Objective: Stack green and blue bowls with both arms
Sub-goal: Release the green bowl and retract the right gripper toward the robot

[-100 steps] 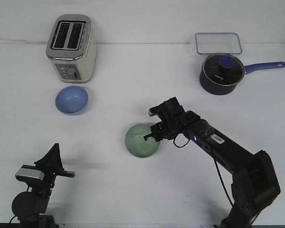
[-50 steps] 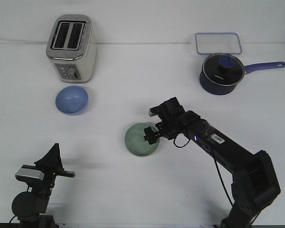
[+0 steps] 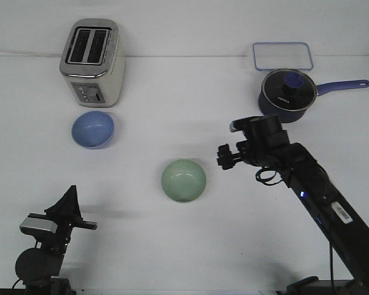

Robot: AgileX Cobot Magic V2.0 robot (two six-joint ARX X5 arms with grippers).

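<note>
The green bowl (image 3: 183,180) sits upright on the white worktop (image 3: 172,110), roughly midway between its left and right edges and somewhat nearer the front edge than the back. Nothing touches it. The blue bowl (image 3: 93,129) stands well apart from it, toward the back left, just in front of the silver two-slot toaster (image 3: 93,61), which sits near the back left corner.

The right gripper (image 3: 224,158) hangs above the worktop to the right of the green bowl, near it but clear of its rim, with bare tabletop between them. Its fingers point toward the bowl and hold nothing; they are small and dark from this angle, but the jaws are spread, though how wide cannot be told. The black right arm (image 3: 320,196) runs from the gripper down to the front right corner, a white barcode sticker on its lower link and a thin cable looping beneath the wrist.

The left gripper (image 3: 66,209) is folded back at the front left corner, pointing upward, far from both bowls. It carries nothing, and its jaws are closed.

Near the back right corner stands a dark blue saucepan (image 3: 286,95) with a glass lid, its handle pointing right. Just behind it lies a clear rectangular container lid (image 3: 282,55) with a blue rim.
</note>
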